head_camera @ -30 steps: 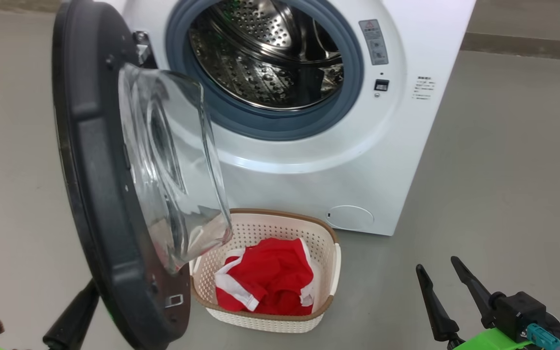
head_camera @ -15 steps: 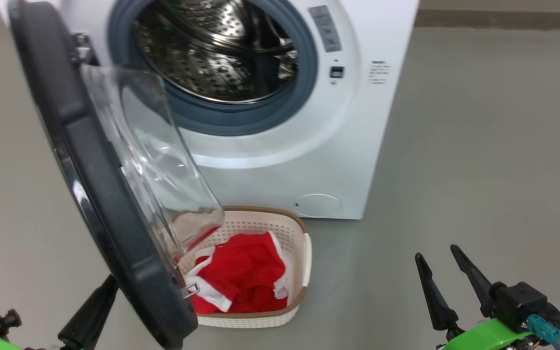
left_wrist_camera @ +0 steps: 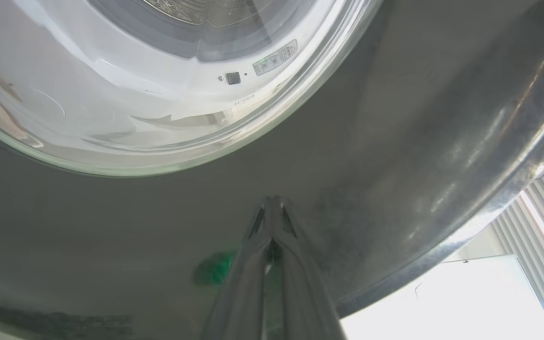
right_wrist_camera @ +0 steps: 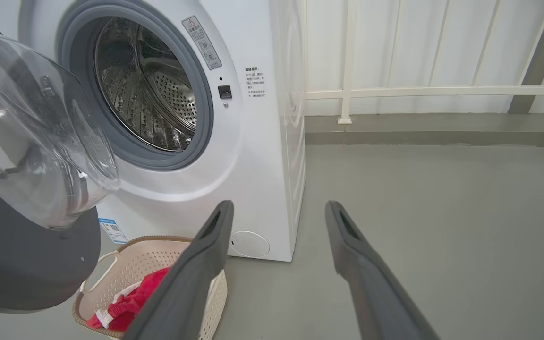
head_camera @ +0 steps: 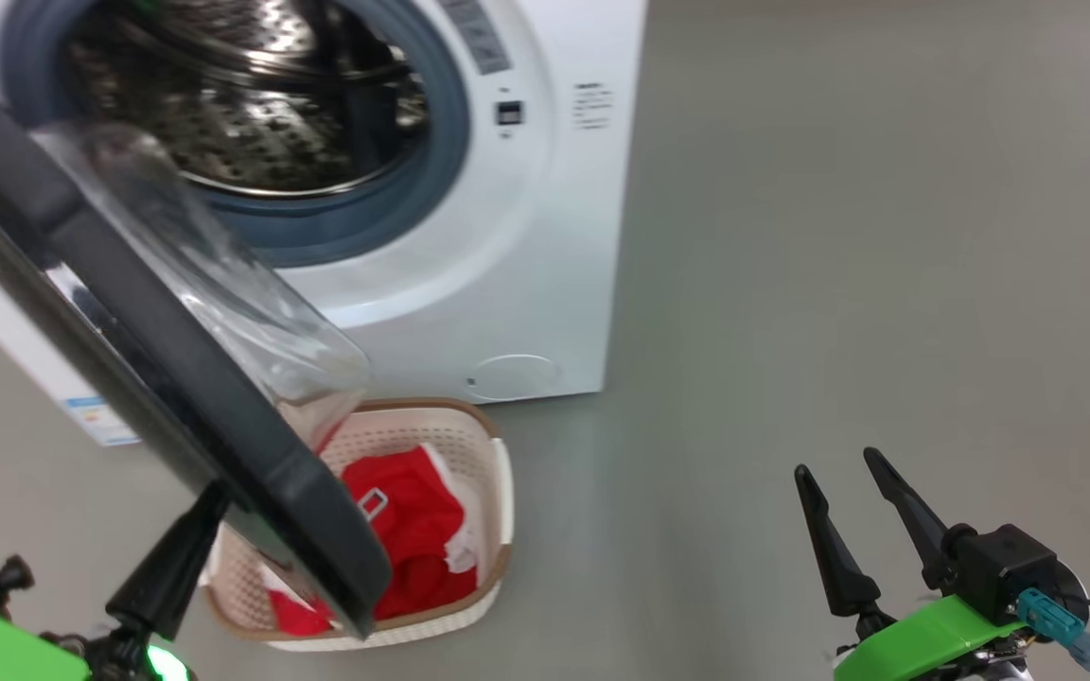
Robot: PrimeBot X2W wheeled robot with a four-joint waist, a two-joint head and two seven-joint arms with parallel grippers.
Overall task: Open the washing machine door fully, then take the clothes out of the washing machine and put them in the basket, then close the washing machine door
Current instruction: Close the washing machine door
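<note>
One basket (head_camera: 431, 440) w/ red clothes (head_camera: 403, 515) inside

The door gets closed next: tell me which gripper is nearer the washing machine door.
Left. The left gripper, shut, sits close against the outer face of the washing machine door, near its lower rim. The right gripper, open, is over the floor, clear to the right.

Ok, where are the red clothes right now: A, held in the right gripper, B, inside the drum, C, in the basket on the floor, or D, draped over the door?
C: the clothes lie inside the basket in front of the washing machine.
</note>
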